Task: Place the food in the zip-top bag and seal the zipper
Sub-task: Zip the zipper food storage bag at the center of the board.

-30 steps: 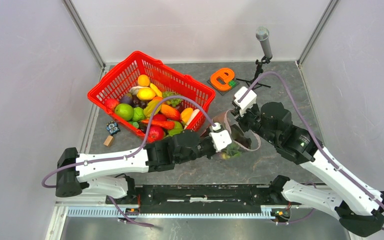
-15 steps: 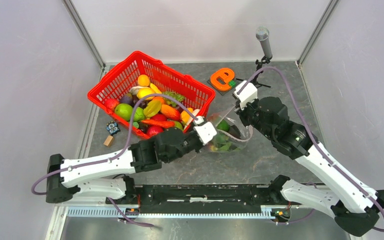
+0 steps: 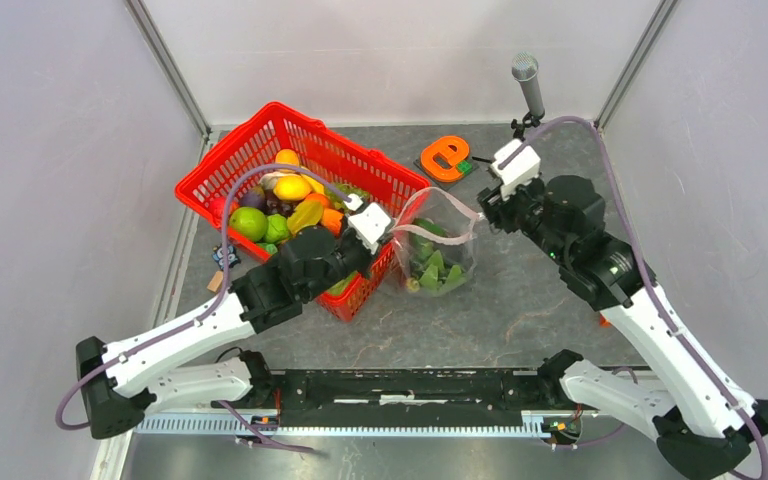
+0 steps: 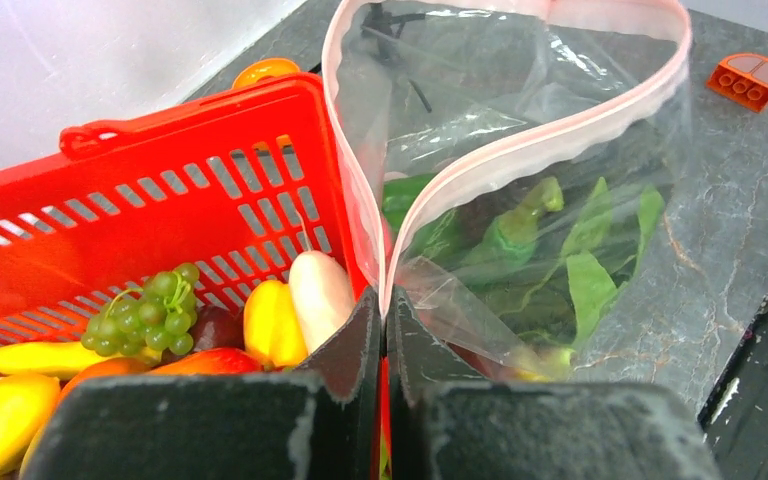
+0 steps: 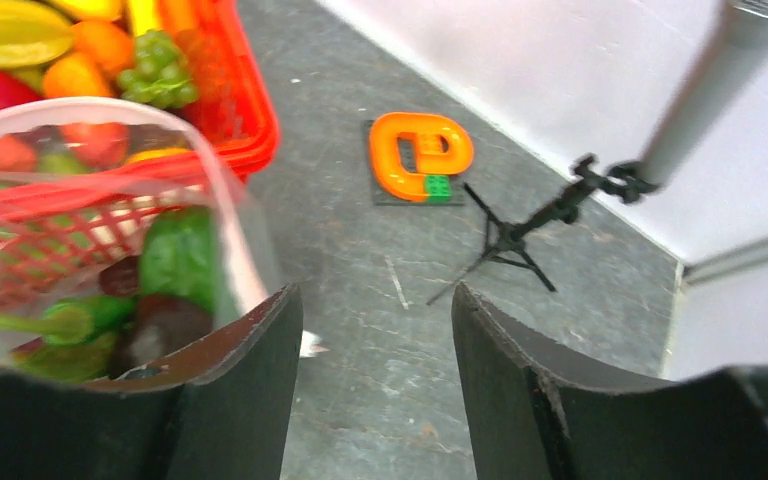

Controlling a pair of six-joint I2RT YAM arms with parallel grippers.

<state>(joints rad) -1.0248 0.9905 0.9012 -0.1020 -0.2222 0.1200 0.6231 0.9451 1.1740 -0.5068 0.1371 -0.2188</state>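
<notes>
The zip-top bag [image 3: 438, 255] stands next to the red basket with its mouth gaping. Green leafy food [image 3: 434, 272] lies inside it, seen through the plastic in the left wrist view [image 4: 585, 280]. The zipper [image 4: 520, 150] is a pale pink strip curving in an open loop. My left gripper [image 3: 388, 232] is shut on the zipper's left end, the jaws pinching the strip [image 4: 385, 305]. My right gripper [image 3: 484, 203] is open just right of the bag, nothing between its fingers [image 5: 373, 300], and the bag [image 5: 20, 260] is off to its left.
The red mesh basket [image 3: 260, 130] full of toy produce touches the bag's left side. An orange e-shaped toy [image 3: 447, 157] and a microphone on a small tripod [image 3: 528, 85] stand behind. Small blocks [image 3: 224, 257] lie left of the basket.
My left gripper dragged the bag's edge left and back toward the basket. My right gripper let go of the bag, opened and drew away to the right.
</notes>
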